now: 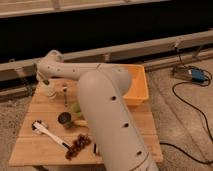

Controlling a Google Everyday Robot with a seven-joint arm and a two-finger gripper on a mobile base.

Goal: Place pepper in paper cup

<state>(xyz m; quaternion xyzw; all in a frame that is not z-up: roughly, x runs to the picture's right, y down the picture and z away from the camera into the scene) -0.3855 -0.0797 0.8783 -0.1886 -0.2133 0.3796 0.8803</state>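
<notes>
Gripper (46, 83) at the table's far left corner, hanging from the white arm (105, 115) right above the paper cup (48, 91). Open or clamped: cannot tell. Small dark-green bit at its tip, just over the cup's rim, seemingly the pepper (46, 81); hard to make out more of it.

Lower left on the wooden table (30, 147): white long-handled tool (48, 132), lying diagonally, head toward the left edge. Right of the cup, a slim dark upright item (65, 95), standing apart from it. Below that, small dark metal cup (64, 119), upright. Just beside and behind, yellow-green translucent cup (76, 108), partly hidden by the arm. Yellow banana (80, 122) peeking out next to the metal cup, touching the arm's outline. Nearer the front edge, dark grape bunch (77, 145), just right of the tool's handle end.

Across the middle, the bulky arm, covering much of the table. Behind it on the right, orange bin (139, 85), resting at the table's right end.

Far right on the floor: blue device (198, 75) with black cables (187, 107) trailing across the carpet.
</notes>
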